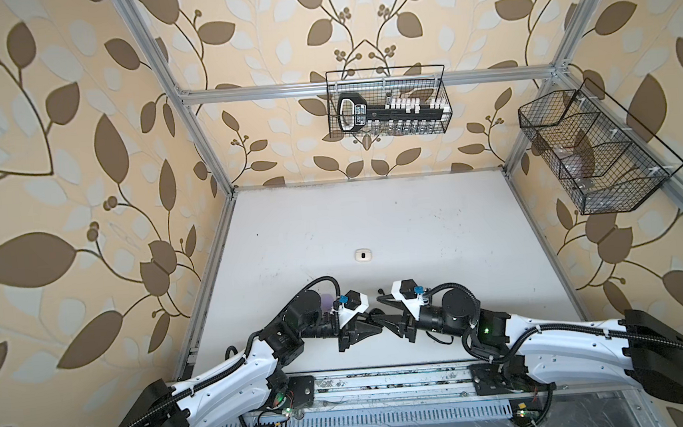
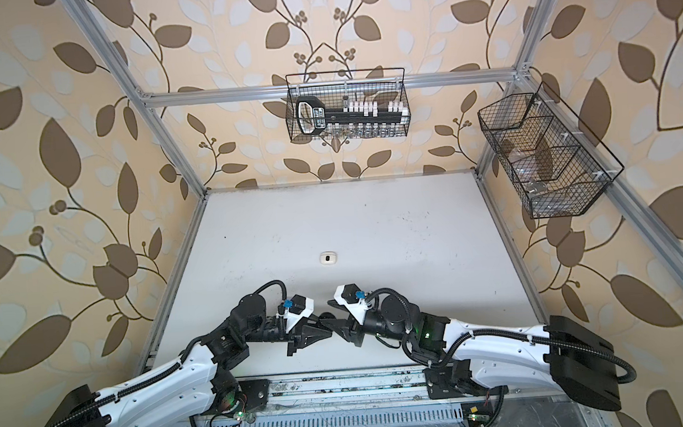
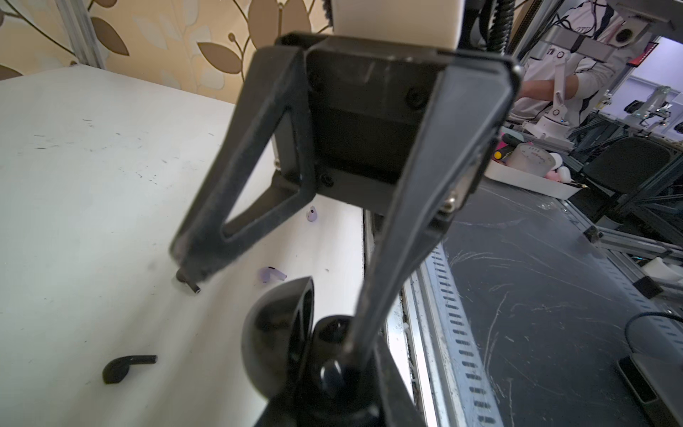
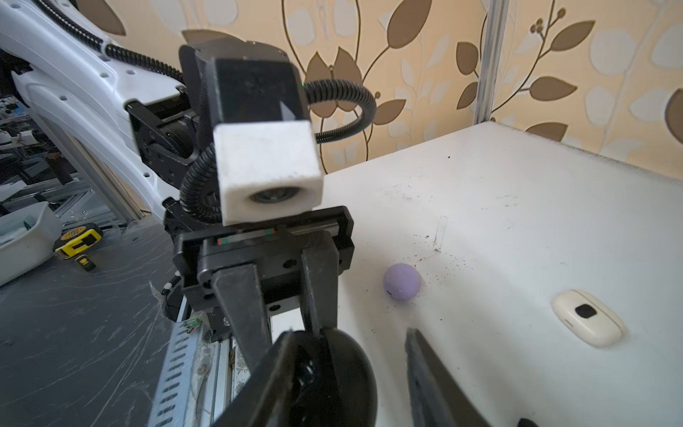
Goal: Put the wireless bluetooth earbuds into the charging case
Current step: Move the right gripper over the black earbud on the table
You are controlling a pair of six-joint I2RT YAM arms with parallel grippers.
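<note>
The black charging case [image 3: 273, 340] is held open in the air near the table's front edge, lid up, with my left gripper [image 3: 332, 403] shut on its base. My right gripper [image 4: 349, 332] is open. One of its fingers [image 3: 373, 295] reaches down into the case and the other ends in the air, well above a black earbud [image 3: 187, 284] on the table. A second black earbud [image 3: 127, 368] lies loose near the case. Two lavender earbuds [image 3: 272, 274] [image 3: 312, 213] lie farther along the front edge. In both top views the two grippers [image 1: 376, 329] [image 1: 378, 311] meet tip to tip and hide the case.
A shut lavender case [image 4: 402, 281] and a shut white case [image 4: 587, 318] [image 1: 364, 255] lie on the white table [image 1: 394, 218]. Two wire baskets [image 1: 389, 102] [image 1: 593, 153] hang on the back and right walls. The table's front edge borders a metal rail [image 1: 386, 380].
</note>
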